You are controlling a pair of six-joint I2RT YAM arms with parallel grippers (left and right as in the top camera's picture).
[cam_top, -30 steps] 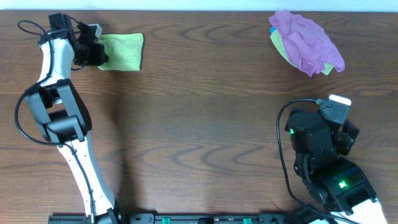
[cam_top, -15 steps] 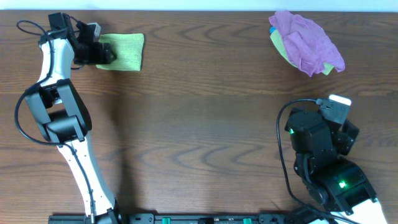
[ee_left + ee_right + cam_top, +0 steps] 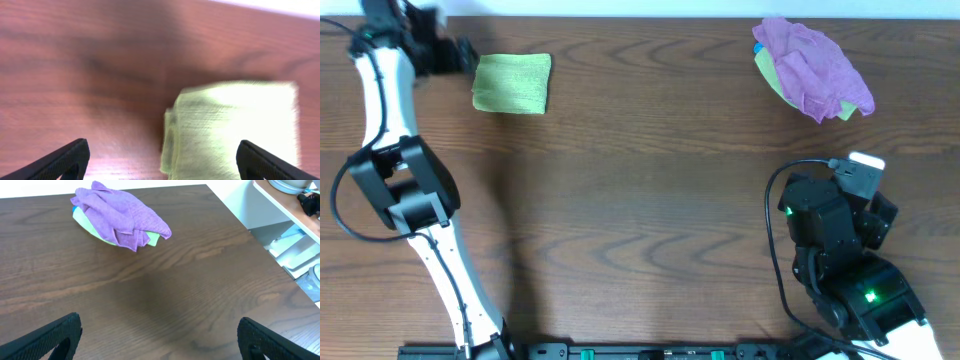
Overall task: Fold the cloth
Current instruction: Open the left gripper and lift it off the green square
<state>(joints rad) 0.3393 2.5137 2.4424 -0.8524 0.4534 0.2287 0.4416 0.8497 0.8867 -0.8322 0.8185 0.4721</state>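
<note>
The lime-green cloth (image 3: 512, 83) lies folded into a small rectangle at the table's far left. In the left wrist view the cloth (image 3: 232, 130) shows stacked layers along its left edge. My left gripper (image 3: 465, 55) is open, just off the cloth's upper left corner and apart from it. In its own view the left gripper (image 3: 162, 162) holds nothing, its dark fingertips (image 3: 67, 160) spread wide. My right gripper (image 3: 160, 342) hangs open over bare table at the near right, far from the cloth.
A purple cloth (image 3: 815, 65) bundled over a yellow-green one lies at the back right, also in the right wrist view as the purple cloth (image 3: 120, 215). The right arm (image 3: 835, 245) sits folded at the near right. The table's right edge (image 3: 235, 215) drops to the floor.
My left gripper opened and let go of the cloth, then drew back to the left and away from it. The cloth stayed folded in place. The right arm has not moved.
</note>
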